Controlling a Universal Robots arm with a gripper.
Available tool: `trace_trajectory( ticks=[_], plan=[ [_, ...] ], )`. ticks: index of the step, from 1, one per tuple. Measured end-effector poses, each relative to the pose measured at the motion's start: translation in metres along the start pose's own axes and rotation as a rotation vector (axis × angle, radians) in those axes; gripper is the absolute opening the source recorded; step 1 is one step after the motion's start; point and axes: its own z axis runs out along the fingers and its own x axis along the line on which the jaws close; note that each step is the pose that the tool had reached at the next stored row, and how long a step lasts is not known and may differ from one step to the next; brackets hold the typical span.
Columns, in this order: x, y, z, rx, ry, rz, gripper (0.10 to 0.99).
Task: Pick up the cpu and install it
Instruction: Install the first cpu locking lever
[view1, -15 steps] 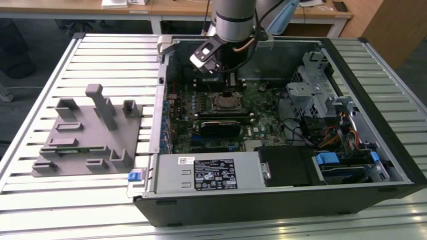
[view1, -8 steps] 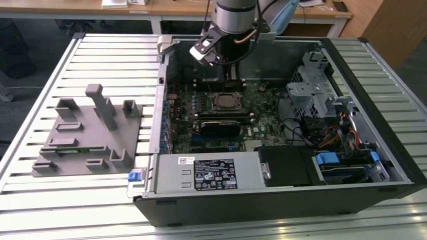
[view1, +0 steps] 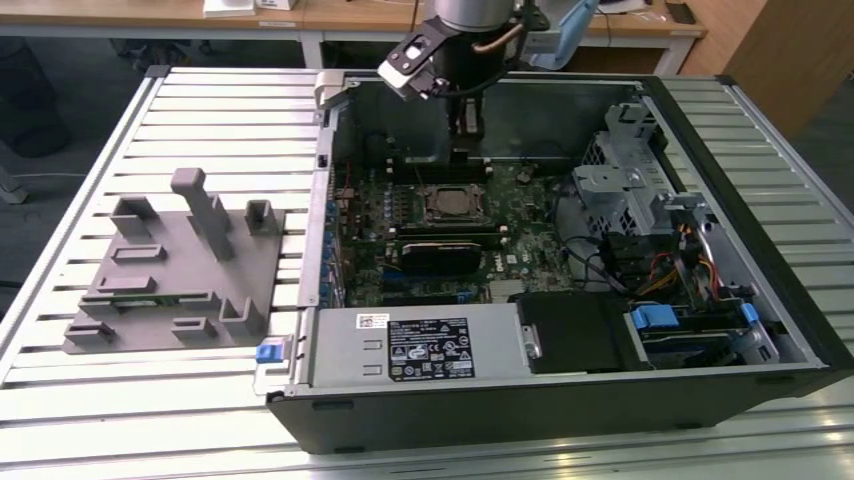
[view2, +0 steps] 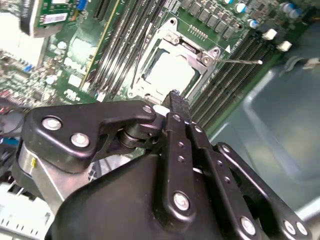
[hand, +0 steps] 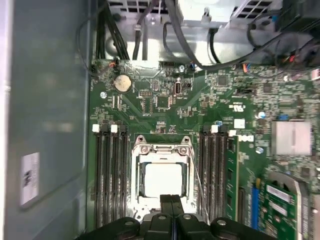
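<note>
Gripper: the black metal gripper (hand: 172, 199) had its fingers pressed together and grasped nothing.
Position: it hung over one edge of the black square socket frame with a metal rim (hand: 161, 149).
Cpu: the small flat square cpu with a pale silver top (hand: 162, 179) lay inside that frame.
Around: long black memory slots (hand: 107, 175) ran on both sides of the frame, on the green motherboard (hand: 165, 100).
Outside: the grey plastic fixture (view1: 160, 265) stood beside the black computer case (view1: 534, 410), at the exterior view's left.

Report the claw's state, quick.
Claw: closed, fingertips pressed together, holding nothing. The cpu lies in the socket.
</note>
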Motion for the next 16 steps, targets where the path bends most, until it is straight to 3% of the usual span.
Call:
trace_trajectory(
  ticks=[16],
  plan=[
    [0.0001,0.0,0.0033,-0.01,0.0063,-0.251,0.106]
  ],
)
